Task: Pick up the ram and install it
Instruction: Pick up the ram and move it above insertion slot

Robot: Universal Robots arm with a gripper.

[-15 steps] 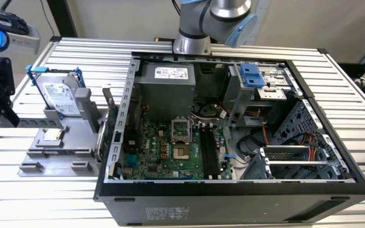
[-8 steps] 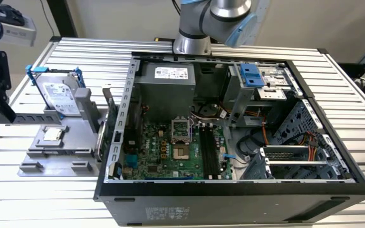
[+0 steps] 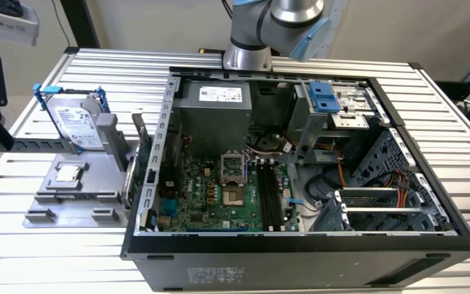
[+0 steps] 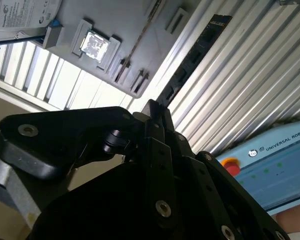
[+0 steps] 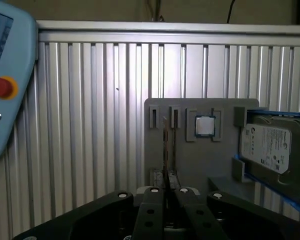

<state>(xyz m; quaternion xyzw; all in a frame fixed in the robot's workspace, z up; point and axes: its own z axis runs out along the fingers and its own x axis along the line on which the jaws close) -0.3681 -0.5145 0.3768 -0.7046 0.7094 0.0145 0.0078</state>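
The ram (image 3: 46, 146) is a thin bluish-grey stick held level in the air at the exterior view's left, over the grey holder (image 3: 76, 196). My gripper (image 3: 5, 144) is shut on its outer end. In the second wrist view the ram (image 4: 192, 57) runs away from the closed fingertips of the gripper (image 4: 155, 107) as a dark strip with small chips. The first wrist view has the ram (image 5: 165, 142) edge-on, rising from the gripper (image 5: 165, 189) in front of the holder's slots (image 5: 153, 116). The motherboard's black memory slots (image 3: 272, 197) lie inside the open computer case (image 3: 300, 245).
On the holder stand a silver hard drive in a blue frame (image 3: 76, 125) and a small square chip (image 3: 68, 173). A pale blue teach pendant (image 5: 5, 85) lies on the slatted table (image 3: 464, 153). The case walls, a power supply (image 3: 215, 107) and drive cages (image 3: 345, 107) surround the motherboard.
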